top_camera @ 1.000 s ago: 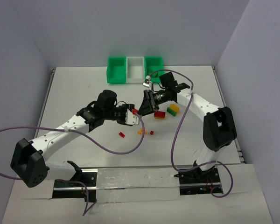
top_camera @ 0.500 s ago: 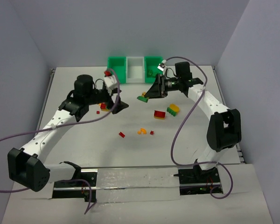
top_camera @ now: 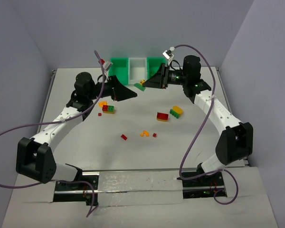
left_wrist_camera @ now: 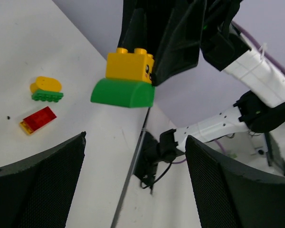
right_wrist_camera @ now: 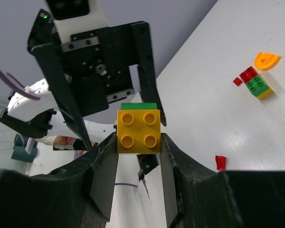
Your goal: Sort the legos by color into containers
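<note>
The right tool (right_wrist_camera: 138, 138) is closed on a yellow-and-green lego (left_wrist_camera: 126, 78), gripping its sides between both fingers. The lego hangs above the counter (top_camera: 133, 156), just in front of the containers (top_camera: 118, 76). The left tool (left_wrist_camera: 134, 138) stands wide open and empty, facing the held lego without touching it. Other legos (top_camera: 162, 116) lie loose on the counter.

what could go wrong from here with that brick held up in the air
1. The right fingers grip a yellow brick with a green piece stuck to it. Dropped as one, both colours would likely end up in the same bin.
2. The open left fingers point straight at that brick, close to it near the bins. The two arms could bump and knock it loose.
</note>
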Controlling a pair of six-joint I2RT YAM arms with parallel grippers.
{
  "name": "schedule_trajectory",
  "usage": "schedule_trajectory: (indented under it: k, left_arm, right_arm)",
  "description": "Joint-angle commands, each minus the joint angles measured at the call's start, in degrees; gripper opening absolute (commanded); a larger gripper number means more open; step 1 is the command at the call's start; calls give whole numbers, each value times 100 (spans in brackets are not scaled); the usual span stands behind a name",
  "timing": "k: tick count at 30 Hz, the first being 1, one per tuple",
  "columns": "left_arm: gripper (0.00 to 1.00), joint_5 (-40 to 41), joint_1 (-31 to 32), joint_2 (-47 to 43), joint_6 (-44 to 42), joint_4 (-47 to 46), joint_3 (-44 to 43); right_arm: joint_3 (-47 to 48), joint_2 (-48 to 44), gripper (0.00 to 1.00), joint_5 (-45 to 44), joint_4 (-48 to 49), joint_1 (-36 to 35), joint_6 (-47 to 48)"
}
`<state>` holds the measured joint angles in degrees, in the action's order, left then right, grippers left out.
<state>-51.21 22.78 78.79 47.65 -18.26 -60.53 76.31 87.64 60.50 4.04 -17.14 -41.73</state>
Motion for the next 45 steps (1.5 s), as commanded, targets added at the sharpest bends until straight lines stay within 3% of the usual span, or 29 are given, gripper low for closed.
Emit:
schedule_trajectory:
  k: [1, 6, 12, 18, 32, 36, 43, 45]
  left_arm:
    - [89, -179, -51, 202, 1758, -1649, 146]
    - [84, -119, -54, 306, 2302, -2592, 324]
    - [75, -82, -63, 368, 2370, -2897, 408]
    - [64, 9, -63, 419, 2293, -2882, 420]
    - [57, 190, -63, 576, 2300, -2886, 354]
    - [41, 149, -54, 558, 2390, -3007, 443]
    - [0, 67, -63, 434, 2269, -2933, 787]
    - [0, 58, -63, 366, 2144, -2731, 938]
  right_arm:
    - [10, -162, 0, 0, 396, -132, -168]
    - [-30, -142, 0, 80, 509, -228, -254]
    - [-129, -75, 0, 199, 819, -246, -600]
    - [-222, -34, 0, 235, 1042, -256, -815]
    - [-277, 7, 0, 255, 1044, -325, -855]
    - [-312, 37, 0, 206, 1007, -325, -803]
    - [-184, 113, 0, 83, 916, -58, -758]
    - [-83, 130, 0, 33, 941, 128, -800]
